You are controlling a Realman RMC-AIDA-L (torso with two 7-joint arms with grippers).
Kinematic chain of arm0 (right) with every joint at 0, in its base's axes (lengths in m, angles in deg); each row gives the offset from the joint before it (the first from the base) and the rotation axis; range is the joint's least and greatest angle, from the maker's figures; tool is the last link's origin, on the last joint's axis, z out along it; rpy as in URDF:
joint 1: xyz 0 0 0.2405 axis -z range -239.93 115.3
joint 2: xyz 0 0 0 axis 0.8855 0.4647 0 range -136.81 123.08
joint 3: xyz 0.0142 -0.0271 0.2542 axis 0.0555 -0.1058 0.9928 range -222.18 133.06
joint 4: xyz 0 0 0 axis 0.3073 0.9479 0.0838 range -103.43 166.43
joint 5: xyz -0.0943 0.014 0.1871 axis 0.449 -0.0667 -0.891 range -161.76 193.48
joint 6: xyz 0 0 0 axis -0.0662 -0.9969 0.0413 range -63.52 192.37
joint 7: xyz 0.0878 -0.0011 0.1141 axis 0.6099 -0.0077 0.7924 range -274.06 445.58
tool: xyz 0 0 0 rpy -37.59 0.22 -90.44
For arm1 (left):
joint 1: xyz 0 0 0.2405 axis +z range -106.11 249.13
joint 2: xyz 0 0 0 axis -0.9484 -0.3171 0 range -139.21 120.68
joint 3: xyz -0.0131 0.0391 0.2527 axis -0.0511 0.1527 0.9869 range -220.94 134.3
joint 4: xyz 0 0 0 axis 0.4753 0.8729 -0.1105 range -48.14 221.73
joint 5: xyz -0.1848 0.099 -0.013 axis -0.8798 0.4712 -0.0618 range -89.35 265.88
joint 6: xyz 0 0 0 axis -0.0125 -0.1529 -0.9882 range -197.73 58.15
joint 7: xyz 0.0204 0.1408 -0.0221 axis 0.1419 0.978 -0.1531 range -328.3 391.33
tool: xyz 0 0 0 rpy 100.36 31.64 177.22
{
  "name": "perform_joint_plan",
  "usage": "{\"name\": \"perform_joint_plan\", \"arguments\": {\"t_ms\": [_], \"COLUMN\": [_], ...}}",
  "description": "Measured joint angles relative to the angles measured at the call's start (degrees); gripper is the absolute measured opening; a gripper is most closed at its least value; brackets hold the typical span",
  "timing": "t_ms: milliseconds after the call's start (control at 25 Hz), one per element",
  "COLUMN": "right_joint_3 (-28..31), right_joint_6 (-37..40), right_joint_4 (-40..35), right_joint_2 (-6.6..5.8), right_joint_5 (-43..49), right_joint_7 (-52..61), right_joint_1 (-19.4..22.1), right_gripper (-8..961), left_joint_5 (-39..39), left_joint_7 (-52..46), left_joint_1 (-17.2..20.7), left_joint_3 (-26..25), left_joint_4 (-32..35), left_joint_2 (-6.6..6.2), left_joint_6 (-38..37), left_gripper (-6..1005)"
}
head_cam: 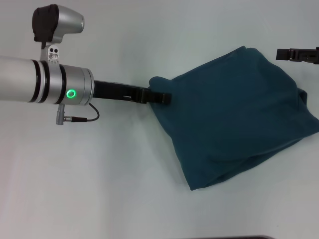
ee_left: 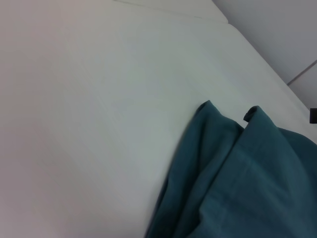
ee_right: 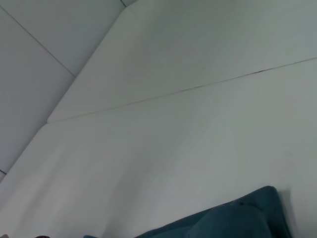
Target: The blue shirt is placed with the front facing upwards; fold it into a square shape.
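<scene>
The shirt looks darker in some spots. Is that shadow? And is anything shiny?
Head view: the blue shirt is darker in its folds and along its near edge, which looks like soft shadow; the left gripper is open at its corner; a green light glows on that arm. Left wrist view: the creases are dim.

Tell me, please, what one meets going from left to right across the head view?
Left arm → left tool, open over the shirt's left edge → blue shirt, bunched on the table → right tool, at the right edge beyond the shirt's far corner.
</scene>
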Motion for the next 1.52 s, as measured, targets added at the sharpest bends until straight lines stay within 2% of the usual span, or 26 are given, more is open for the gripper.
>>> {"name": "perform_joint_plan", "arguments": {"t_ms": [280,720,920,1160,1520], "right_joint_3": [0.00,0.00,0.00,0.00,0.00], "right_joint_6": [0.16,0.17,0.17,0.11,0.97], "right_joint_4": [0.00,0.09,0.17,0.31,0.23], "right_joint_2": [0.00,0.00,0.00,0.00,0.00], "right_joint_5": [0.05,0.17,0.17,0.22,0.25], "right_joint_7": [0.00,-0.29,-0.41,-0.51,-0.64], "right_joint_1": [0.33,0.44,0.46,0.83,1.61], "right_gripper": [817,818,818,816,817], "left_joint_5": [-0.21,-0.45,-0.47,-0.53,-0.53], "left_joint_7": [-0.06,-0.16,-0.19,-0.19,-0.19], "left_joint_1": [-0.03,-0.04,-0.04,-0.04,1.30], "left_joint_3": [-0.02,-0.02,-0.03,-0.34,-1.57], "left_joint_4": [0.00,0.06,0.08,0.04,-2.10], "left_joint_2": [-0.01,0.07,0.08,0.13,-0.96], "left_joint_6": [0.02,0.01,-0.23,-0.31,-1.20], "left_gripper": [570,303,98,0,-1]}}
